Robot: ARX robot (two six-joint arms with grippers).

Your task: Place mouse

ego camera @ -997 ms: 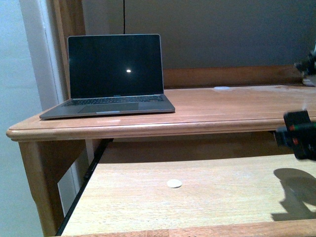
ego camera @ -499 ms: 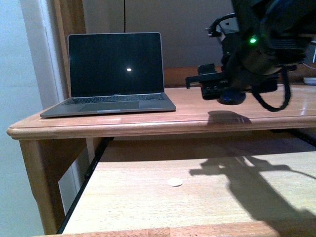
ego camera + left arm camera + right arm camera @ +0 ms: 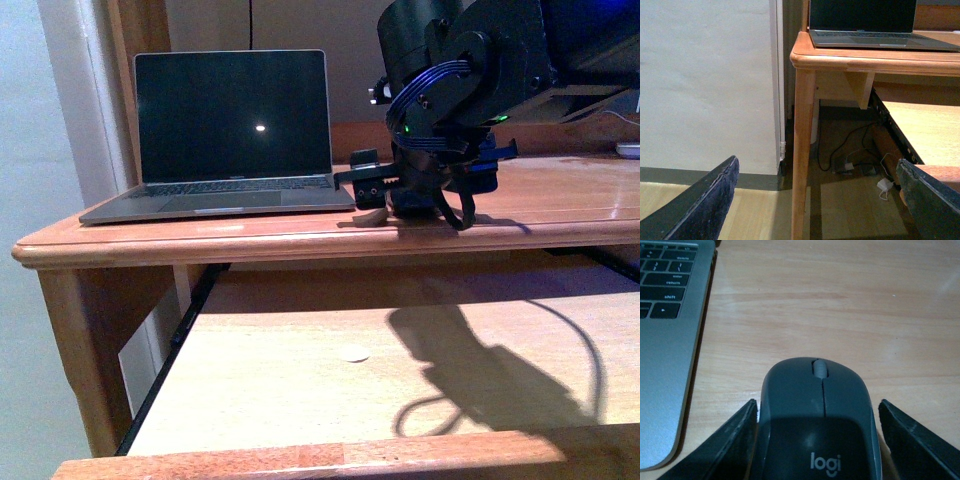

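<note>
Where the right arm bends down over the wooden counter [image 3: 560, 205] in the upper right of the front view, its end effector [image 3: 817, 402] sits low on the wood just beside the open laptop [image 3: 235, 130], which fills the upper left. Seen from the wrist, its fingers [image 3: 737, 442] stand apart with the mouse [image 3: 817, 440] between them. The dark grey mouse lies flat on the counter, close to the laptop's edge, with a pale logo [image 3: 826, 461] on its back. The finger on the laptop side is right up against the mouse, though I cannot tell whether it touches. On the other side a strip of bare wood shows between mouse and finger, so nothing is clamped. In the front view the arm hides the mouse. The left end effector [image 3: 816, 162] hangs beyond the counter's corner, its fingers spread wide with nothing between them, facing the leg [image 3: 805, 150]. A pull-out shelf [image 3: 300, 390] fills the lower half of the front view, with a small white disc [image 3: 352, 353] on it.
</note>
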